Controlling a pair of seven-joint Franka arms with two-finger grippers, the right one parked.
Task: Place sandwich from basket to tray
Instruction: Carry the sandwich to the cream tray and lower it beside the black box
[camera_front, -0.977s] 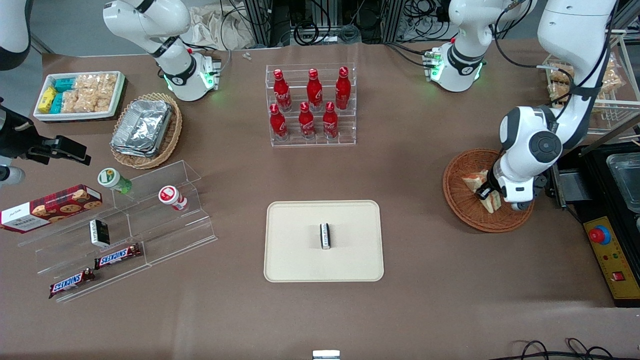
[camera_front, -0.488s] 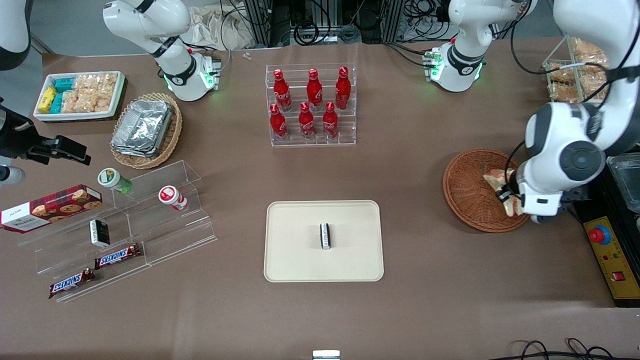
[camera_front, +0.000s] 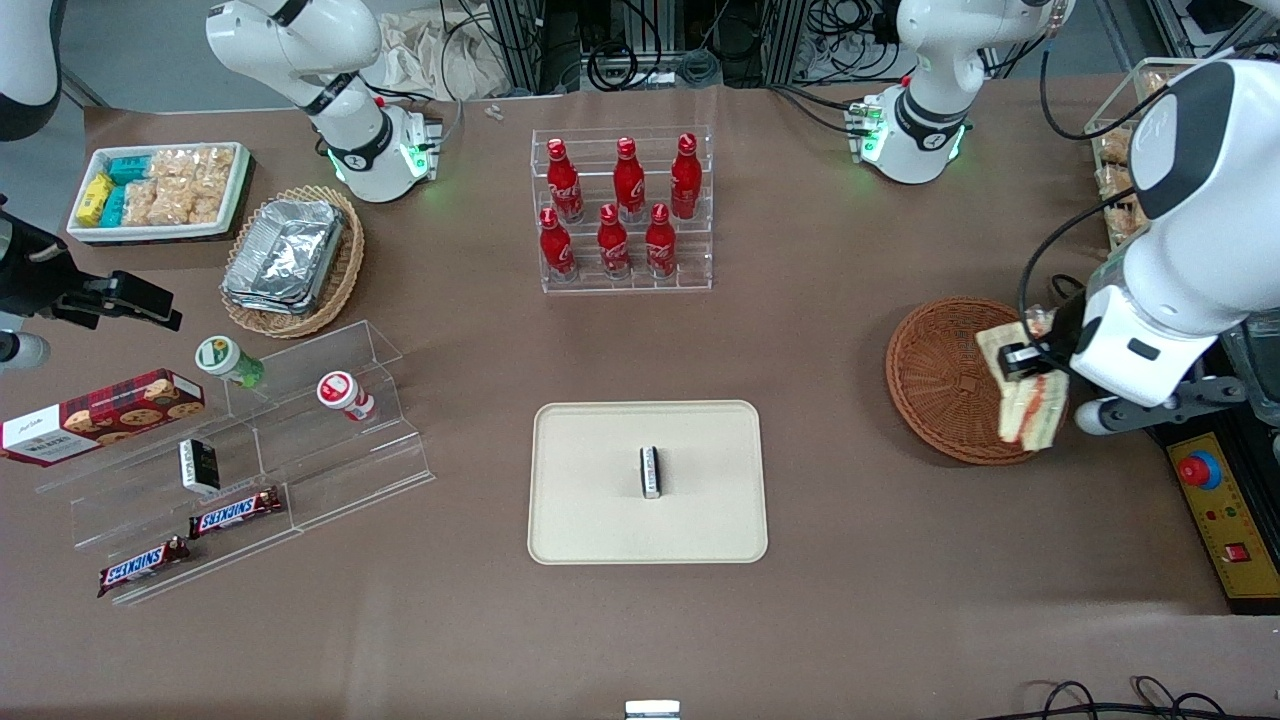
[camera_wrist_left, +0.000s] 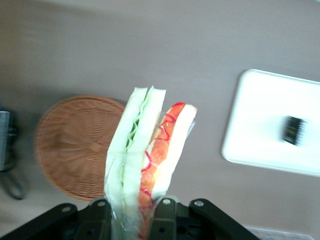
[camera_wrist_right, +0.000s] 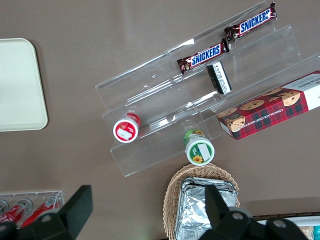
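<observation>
My left gripper (camera_front: 1022, 362) (camera_wrist_left: 134, 210) is shut on the sandwich (camera_front: 1028, 405) (camera_wrist_left: 145, 165), a clear-wrapped white-bread wedge with red and green filling. It hangs in the air above the round wicker basket (camera_front: 940, 385) (camera_wrist_left: 75, 145), over the basket's edge toward the working arm's end. No other item shows in the basket. The cream tray (camera_front: 600, 500) (camera_wrist_left: 260, 120) lies at the table's middle, toward the parked arm from the basket, with a small black-and-white packet (camera_front: 650, 471) (camera_wrist_left: 294, 130) on it.
A clear rack of red bottles (camera_front: 624, 212) stands farther from the front camera than the tray. A black control box with a red button (camera_front: 1210, 500) sits beside the basket at the working arm's end. Acrylic shelves with snacks (camera_front: 250, 450) lie toward the parked arm's end.
The gripper has risen out of the basket with the sandwich gripped in it; the sandwich now hangs clear above the basket's edge. The arm's wrist has swung upward.
</observation>
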